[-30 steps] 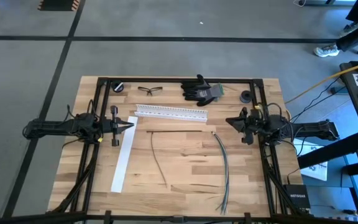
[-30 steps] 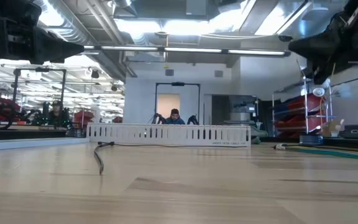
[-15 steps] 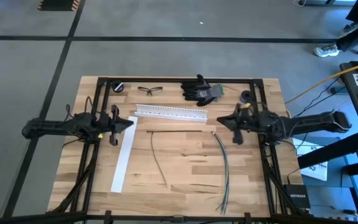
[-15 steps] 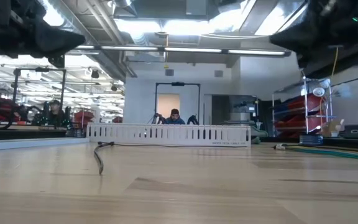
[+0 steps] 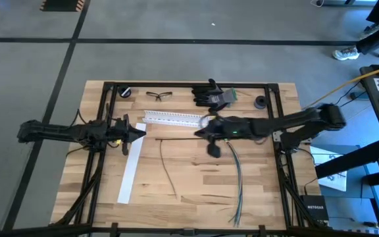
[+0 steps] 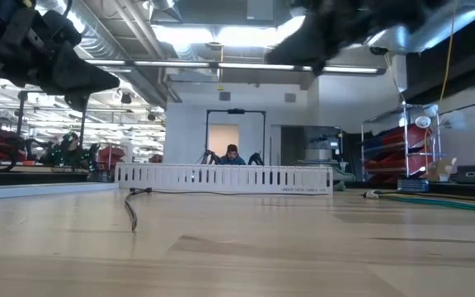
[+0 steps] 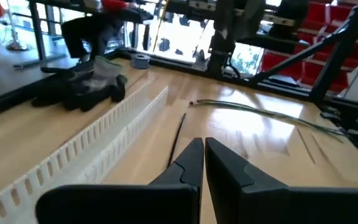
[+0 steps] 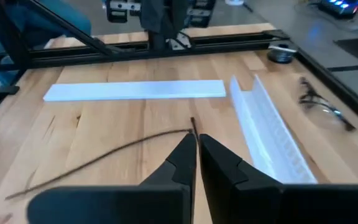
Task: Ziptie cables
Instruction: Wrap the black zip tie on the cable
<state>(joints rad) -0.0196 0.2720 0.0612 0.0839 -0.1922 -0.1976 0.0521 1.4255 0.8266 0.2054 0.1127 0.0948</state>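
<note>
cables, place: the cables [image 5: 237,176] lie as a loose bundle running from mid-bench toward the near right corner; one more single wire [image 5: 168,168] curves on its own nearer the centre, its far end bent along the bench toward the bundle.
cables, handling: I'd judge them very light, limp and springy, likely to slide on the smooth wood and fan apart when lifted; nothing fragile about them.
where to grip: probably near the far ends of the bundle, where the strands sit closest together, pinching all of them at once, since the near ends splay.
right gripper: the right gripper [image 5: 199,132] reaches out over the middle of the bench, beside the far end of the single wire, jaws closed and holding nothing.
left gripper: the left gripper [image 5: 141,132] hangs over the far end of the white strip [image 5: 131,163] near the left edge, jaws pressed together, empty.
bench: pale wooden planks [image 5: 196,191], smooth with visible grain, framed by black rails.
slotted rail: a white plastic rail [image 5: 174,118], stiff, comb-like slots along its wall, toward the far edge.
far edge clutter: black gloves [image 5: 210,95], clear safety glasses [image 5: 158,95], two small dark rolls of tape [image 5: 126,92].
white strip: flat, thin, matte, lying lengthwise along the left side.
</note>
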